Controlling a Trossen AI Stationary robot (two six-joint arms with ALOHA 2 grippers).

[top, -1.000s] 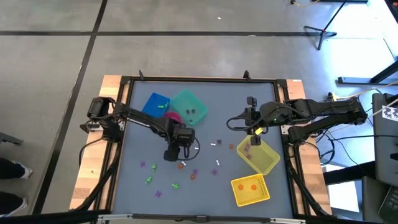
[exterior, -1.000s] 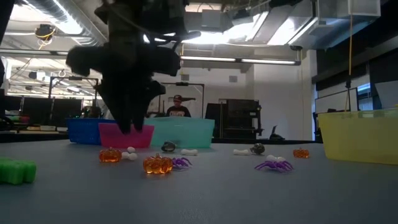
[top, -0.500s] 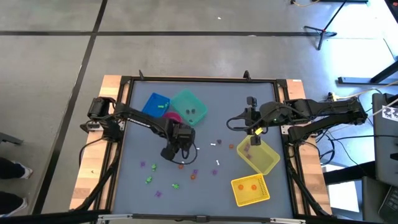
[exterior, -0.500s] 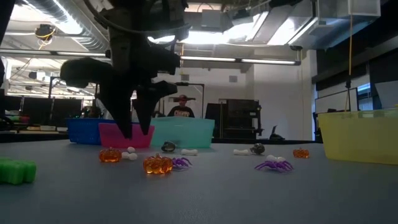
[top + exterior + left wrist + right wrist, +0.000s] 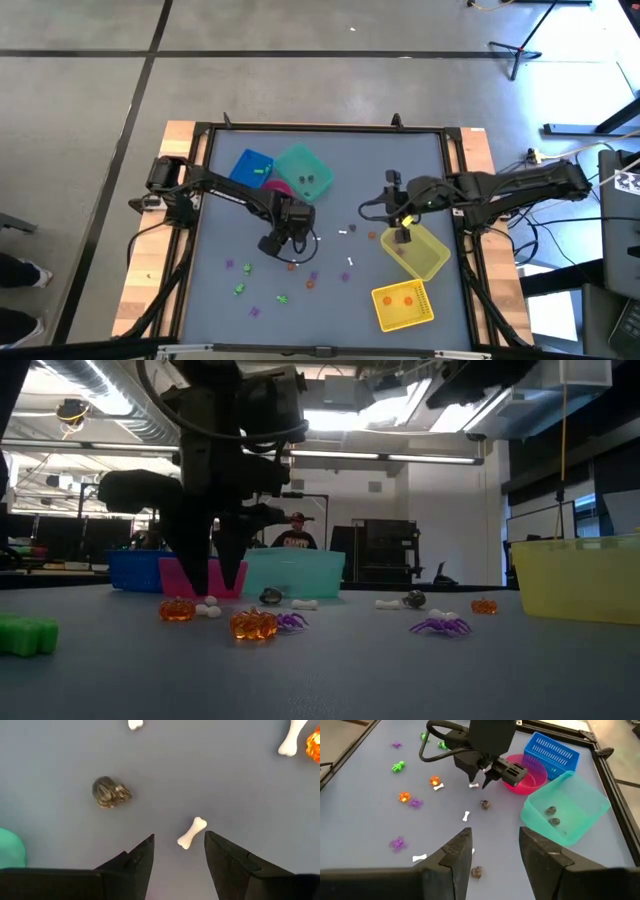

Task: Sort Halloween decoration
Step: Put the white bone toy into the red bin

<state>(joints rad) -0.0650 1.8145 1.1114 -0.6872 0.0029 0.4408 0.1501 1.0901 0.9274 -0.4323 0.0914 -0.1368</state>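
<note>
Item: small white bone (image 5: pixel 191 832), one of the Halloween decoration pieces, lying flat on the grey table (image 5: pixel 220 220) — centre of the high view, slightly left of the middle.

Position relative to fingers: in the left wrist view the bone lay in the lower middle of the frame, just ahead of the gap between the two dark fingertips and a little toward the right-hand one. Its long axis ran diagonally, lower left to upper right, so it sat at a slant to the line joining the tips, neither square across it nor along it.

Left gripper (image 5: pixel 179 851): fingers spread, nothing between them, poised over the bone with tips close above the table in the low view. No contact could be made out.

Right gripper (image 5: pixel 495 847): fingers apart and empty, over the yellow bin (image 5: pixel 420 250) at the right of centre in the high view, well apart from the bone. Judged the farther arm; the left one was plainly the nearer.

Neighbours, left wrist view: a dark grey trinket (image 5: pixel 110 793) to the upper left of the bone, clear of the fingers; another bone (image 5: pixel 292 737) and an orange pumpkin (image 5: pixel 313 746) at the upper right edge.

Note: a straight descent would likely straddle the bone — the slant may let it swivel as the fingers close.
</note>
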